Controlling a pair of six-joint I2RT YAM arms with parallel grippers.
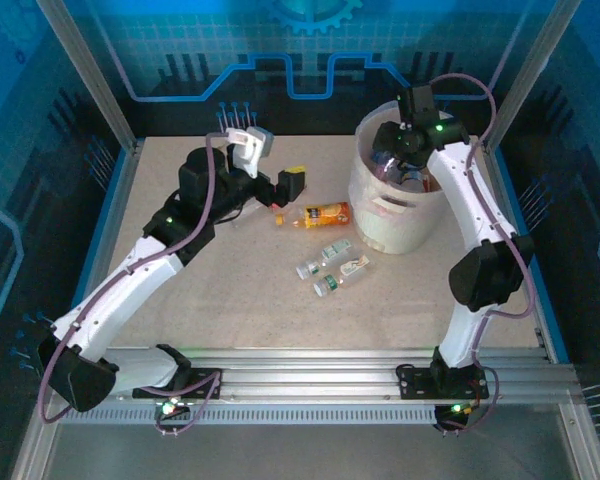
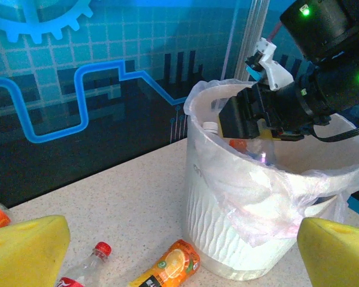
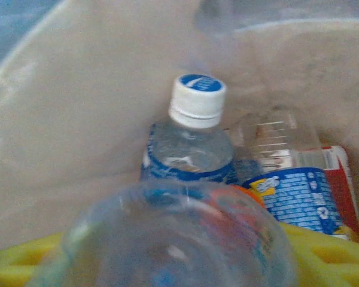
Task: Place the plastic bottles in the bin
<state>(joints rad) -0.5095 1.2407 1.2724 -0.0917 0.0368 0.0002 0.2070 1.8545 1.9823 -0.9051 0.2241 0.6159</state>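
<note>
Closest to the right wrist camera is the blurred base of a clear bottle [image 3: 173, 239]. It sits between the yellow finger pads [image 3: 332, 257] of the right gripper [image 1: 404, 152], and the blur makes it impossible to tell whether those jaws are clamped on it or have let go. Beyond it, inside the bin [image 1: 378, 218], a white-capped bottle with a blue label [image 3: 190, 140] stands against the pale wall. Just beside it is another clear bottle [image 3: 294, 182] with a blue and yellow label. From above, the right arm reaches over the bin at the far right of the table [image 1: 230, 300], with its gripper dipped below the rim. The left wrist view shows the same gripper poised over the bucket's mouth, where a thin plastic liner [image 2: 269, 206] drapes over the edge. The left gripper [image 1: 288, 197] hovers over the middle of the table. Its yellow fingers [image 2: 24, 251] are spread wide with nothing between them. On the table ahead of it lie an orange-labelled bottle [image 2: 170, 266], near the foot of the bin, and a red-capped bottle [image 2: 87, 266] just to its left. A small cluster of green-capped bottles [image 1: 335, 268] rests nearer the arm bases, apart from the bin.
</note>
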